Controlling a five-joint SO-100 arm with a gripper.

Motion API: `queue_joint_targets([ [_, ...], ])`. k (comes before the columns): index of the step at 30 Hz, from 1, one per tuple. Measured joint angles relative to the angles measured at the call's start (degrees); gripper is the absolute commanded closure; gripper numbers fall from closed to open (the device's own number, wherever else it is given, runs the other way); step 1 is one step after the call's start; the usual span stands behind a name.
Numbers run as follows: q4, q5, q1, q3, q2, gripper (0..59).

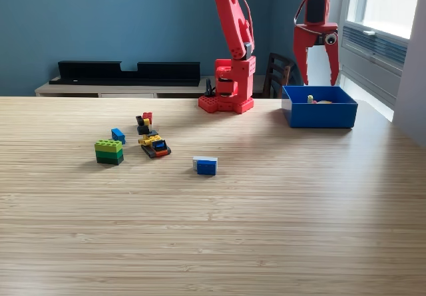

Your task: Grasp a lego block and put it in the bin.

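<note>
The red arm's gripper [318, 76] hangs above the blue bin [319, 115] at the exterior view's right, jaws spread open with nothing between them. Small pieces [311, 99] lie inside the bin. On the wooden table lie several lego blocks: a blue-and-white one [206, 165] near the middle, a green stack [109, 151] at the left, a small blue one [118, 136], a yellow-black-orange cluster [154, 145] and a red-black-yellow cluster [144, 123]. All of these lie well left of the gripper.
The arm's red base [227, 102] stands on the table's far edge, left of the bin. Behind the table are a dark chair [277, 74], a low shelf with black trays [126, 72] and a blue wall. A window is at the right.
</note>
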Motion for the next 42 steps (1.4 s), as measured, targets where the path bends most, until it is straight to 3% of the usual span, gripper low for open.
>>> queue_joint_targets([
  [5,-1.14,0.26,0.0,0.0,0.0,50.7],
  [8,-2.02,1.58,0.97,0.0,0.0,58.4],
  [15,-4.92,4.57,15.91,0.0,0.0,58.5],
  [26,-12.66,3.96,48.87,0.0,-0.09,58.6],
  [42,-15.56,5.19,52.73,0.0,-0.09,58.6],
])
